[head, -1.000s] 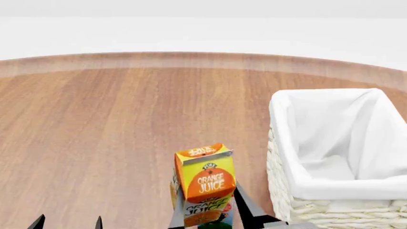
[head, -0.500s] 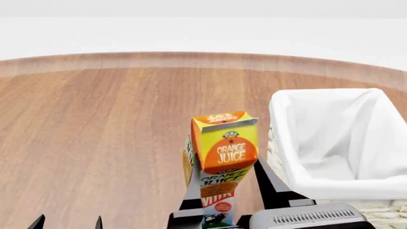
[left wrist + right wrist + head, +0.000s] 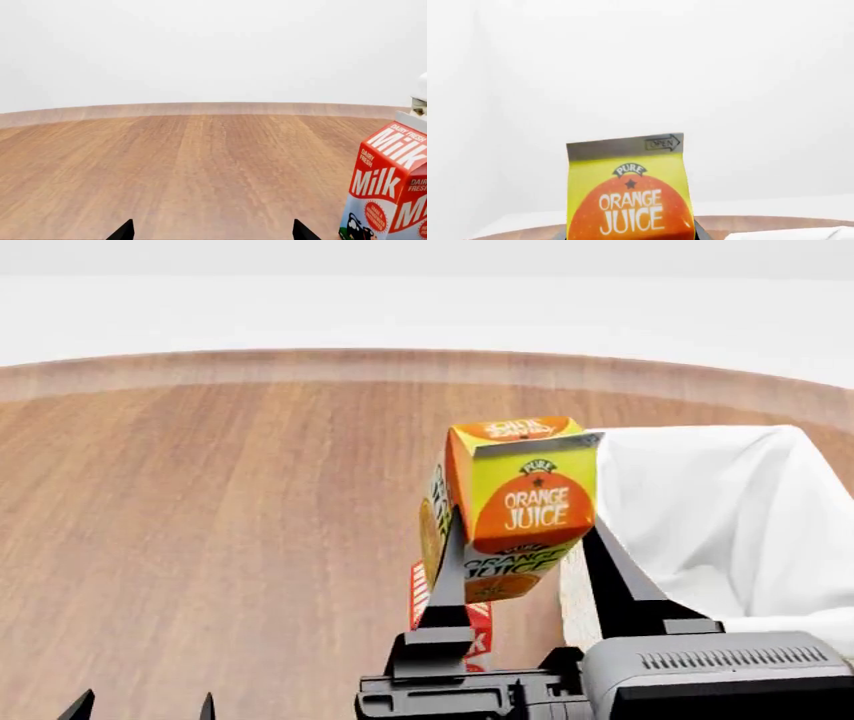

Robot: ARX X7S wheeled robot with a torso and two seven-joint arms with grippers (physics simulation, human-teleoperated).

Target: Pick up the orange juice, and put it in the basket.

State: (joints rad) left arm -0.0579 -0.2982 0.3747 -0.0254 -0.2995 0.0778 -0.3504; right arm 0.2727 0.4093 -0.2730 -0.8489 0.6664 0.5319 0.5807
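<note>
Above the table [image 3: 200,520], your right gripper [image 3: 523,570] pinches the orange juice [image 3: 514,505] aloft; next, carry it over the basket [image 3: 747,510]. Left gripper [image 3: 208,232] spread, idle.

Free room: bare bench [image 3: 214,520] across left and centre of head view | Obstacles: basket [image 3: 747,530] at right edge, open at top; milk carton [image 3: 441,612] low centre, behind right gripper [image 3: 527,570] and its orange juice [image 3: 514,510], held off the bench.

We see orange juice [image 3: 514,505] up off the table [image 3: 214,500], between right gripper [image 3: 523,585] fingers, just left of basket [image 3: 747,510]; milk carton [image 3: 447,615] below it.
</note>
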